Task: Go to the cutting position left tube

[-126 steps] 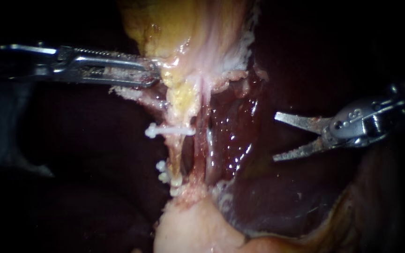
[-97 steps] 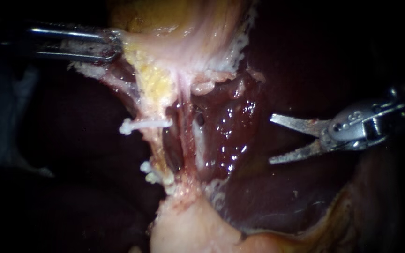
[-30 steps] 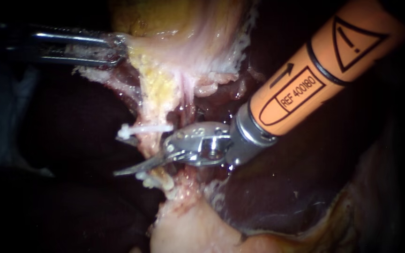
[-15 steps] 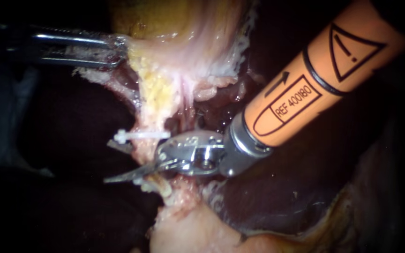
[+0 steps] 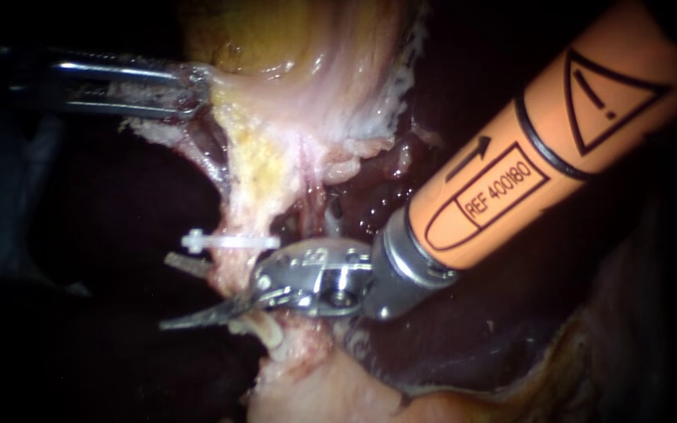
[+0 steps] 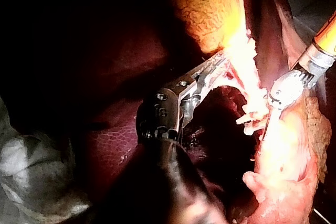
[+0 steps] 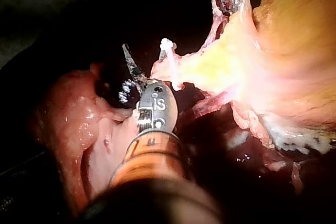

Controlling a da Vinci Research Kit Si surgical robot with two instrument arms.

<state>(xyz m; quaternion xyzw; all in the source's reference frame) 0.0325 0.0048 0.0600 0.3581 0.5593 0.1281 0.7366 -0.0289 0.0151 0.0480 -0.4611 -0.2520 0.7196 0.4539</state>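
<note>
My left instrument [image 5: 191, 81] comes in at the upper left, its jaws shut on the gallbladder's [image 5: 291, 47] pale edge and holding it taut. The left tube [image 5: 237, 270] runs down from there, with a white clip [image 5: 229, 241] across it and more clips [image 5: 264, 327] lower down. My right instrument [image 5: 166, 291], on an orange shaft, has open blades either side of this tube, between the upper clip and the lower ones. The right wrist view shows these blades [image 7: 144, 59] beside the clip [image 7: 168, 45]. The left wrist view shows the left jaws [image 6: 210, 72] holding tissue.
Dark red liver [image 5: 495, 329] lies behind and to the right. A pale lump of tissue [image 5: 315, 392] sits below the tubes. The thick orange shaft [image 5: 542, 149] covers the area to the right of the tube. The surroundings at the left are dark.
My left instrument pulled the gallbladder edge leftward. My right instrument came in from the right and set its open blades across the left tube below the upper clip; lately tube and blades shifted slightly down.
</note>
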